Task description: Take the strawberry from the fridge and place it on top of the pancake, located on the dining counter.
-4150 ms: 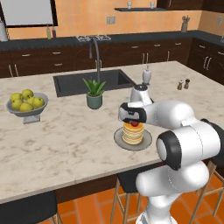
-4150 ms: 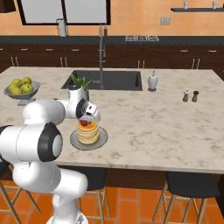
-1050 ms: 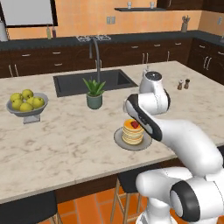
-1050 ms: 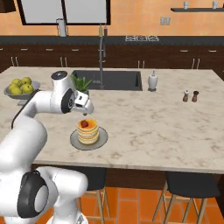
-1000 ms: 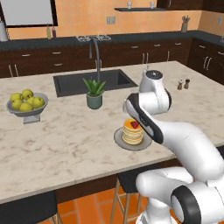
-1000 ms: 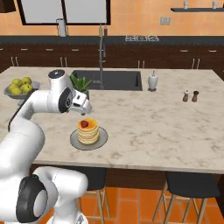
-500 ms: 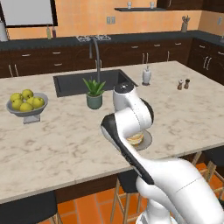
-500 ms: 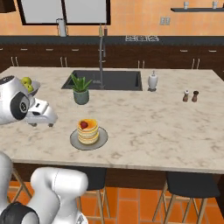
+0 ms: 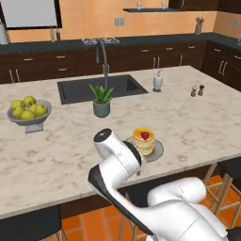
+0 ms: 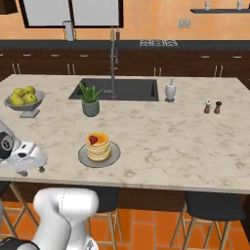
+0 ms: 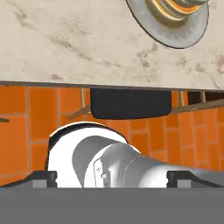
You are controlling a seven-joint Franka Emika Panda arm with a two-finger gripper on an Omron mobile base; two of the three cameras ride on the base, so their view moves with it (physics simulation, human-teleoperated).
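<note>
Now strawberry [image 10: 93,140] atop pancake [image 10: 98,147]; claw [image 10: 30,170] apart, left.

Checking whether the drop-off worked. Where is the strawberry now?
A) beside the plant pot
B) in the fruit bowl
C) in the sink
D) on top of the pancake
D: the strawberry sits on top of the pancake, on its plate, clear in both base views.

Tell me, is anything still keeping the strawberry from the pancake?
Nothing visible does. The strawberry already sits on top of the pancake, on its plate on the counter. The gripper is off to the side, at the counter's edge.
</note>
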